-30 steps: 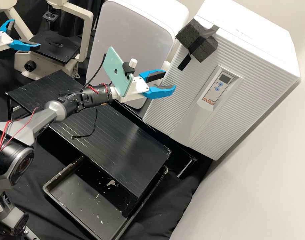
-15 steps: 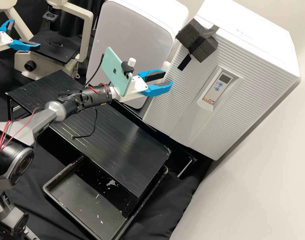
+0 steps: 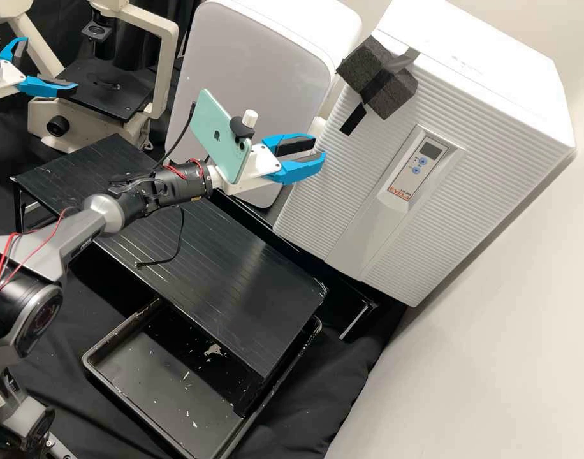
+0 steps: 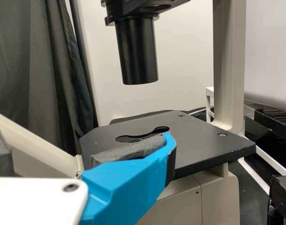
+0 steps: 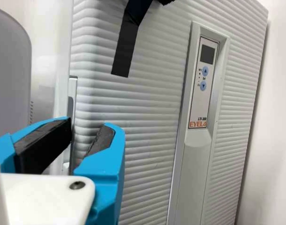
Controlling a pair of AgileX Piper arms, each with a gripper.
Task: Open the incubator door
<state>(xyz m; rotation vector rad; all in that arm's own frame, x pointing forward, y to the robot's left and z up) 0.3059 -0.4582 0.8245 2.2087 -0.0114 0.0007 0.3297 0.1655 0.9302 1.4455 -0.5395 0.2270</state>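
Near the microscope (image 3: 104, 99), the left tool (image 3: 50, 64) gapes; near the incubator door (image 3: 349, 185), the right tool (image 3: 319, 145), partly open; both empty.

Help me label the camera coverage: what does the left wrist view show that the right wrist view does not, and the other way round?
Left wrist view: the left gripper, a microscope stage, a black cylinder above it, and a dark curtain.

Right wrist view: the right gripper, the incubator with its control panel, and a black tape strip.

Both: blue fingers with dark pads, a white gripper mount, and a pale wall.
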